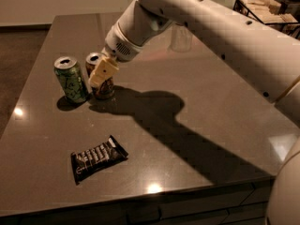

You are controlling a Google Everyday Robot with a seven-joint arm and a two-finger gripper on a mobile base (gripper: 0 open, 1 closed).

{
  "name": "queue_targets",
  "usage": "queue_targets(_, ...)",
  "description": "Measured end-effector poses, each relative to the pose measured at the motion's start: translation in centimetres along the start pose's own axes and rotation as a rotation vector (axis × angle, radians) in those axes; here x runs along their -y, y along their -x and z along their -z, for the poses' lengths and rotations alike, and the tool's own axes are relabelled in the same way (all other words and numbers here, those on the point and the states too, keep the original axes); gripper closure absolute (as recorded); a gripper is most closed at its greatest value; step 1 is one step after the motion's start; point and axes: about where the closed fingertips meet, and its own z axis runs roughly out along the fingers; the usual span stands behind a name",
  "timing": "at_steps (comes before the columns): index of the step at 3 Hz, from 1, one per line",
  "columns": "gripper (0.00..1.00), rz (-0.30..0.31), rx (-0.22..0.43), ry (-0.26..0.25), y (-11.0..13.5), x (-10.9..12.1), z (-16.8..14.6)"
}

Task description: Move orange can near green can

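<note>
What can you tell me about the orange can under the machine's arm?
The orange can is a slim amber drink can, apparently metal, with a silver top. It stands upright on the dark table, close beside the green can, on that can's right in the picture; whether the two touch I cannot tell. The gripper is down at the orange can and covers most of its front, so only its rim and lower body show.

gripper (101, 76) at orange can (106, 90): matt plastic | green can (71, 78): shiny metal | table (197, 121): glossy
</note>
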Motion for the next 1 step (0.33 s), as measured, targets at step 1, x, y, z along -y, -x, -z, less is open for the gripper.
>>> queue_targets(1, 0.00, 0.001, -0.001, 0.003, 0.05, -0.09, -0.16)
